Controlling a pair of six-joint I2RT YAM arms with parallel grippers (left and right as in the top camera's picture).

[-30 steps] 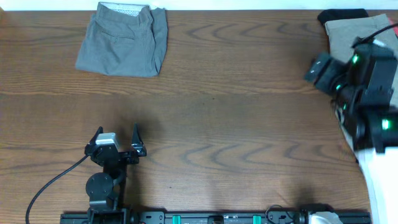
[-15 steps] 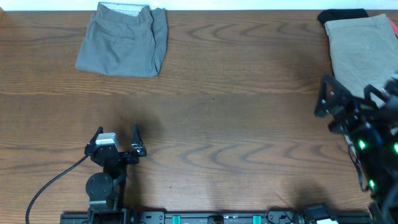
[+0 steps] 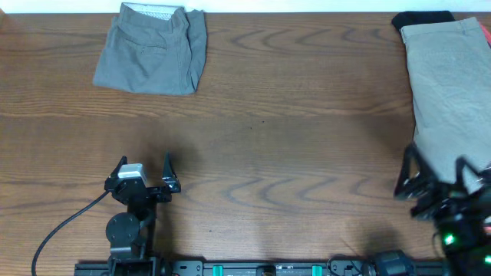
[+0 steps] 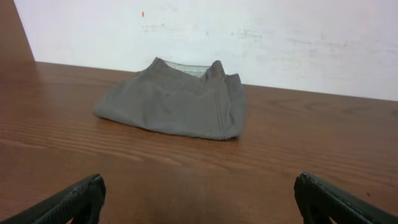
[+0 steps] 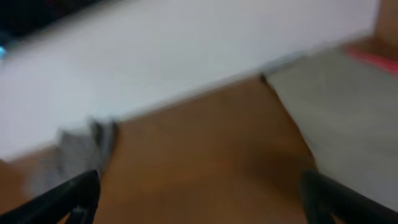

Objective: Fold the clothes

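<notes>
Folded mid-grey shorts (image 3: 153,50) lie at the table's far left, waistband lining toward the back edge; they also show in the left wrist view (image 4: 177,102) and as a blur in the right wrist view (image 5: 74,152). A paler beige-grey pair (image 3: 449,84) lies spread at the far right, also seen in the right wrist view (image 5: 339,118). My left gripper (image 3: 143,162) is open and empty near the front left, far from the grey shorts. My right gripper (image 3: 432,170) is open and empty at the front right, over the beige pair's near edge.
A black item (image 3: 418,18) lies behind the beige pair at the back right corner. A white wall (image 4: 249,37) runs along the table's far edge. A cable (image 3: 61,226) trails from the left arm. Bare wooden table (image 3: 291,138) stretches between the garments.
My right arm has drawn back from over the beige pair toward the front right edge, uncovering the garment. The left arm and the grey shorts have not moved.
</notes>
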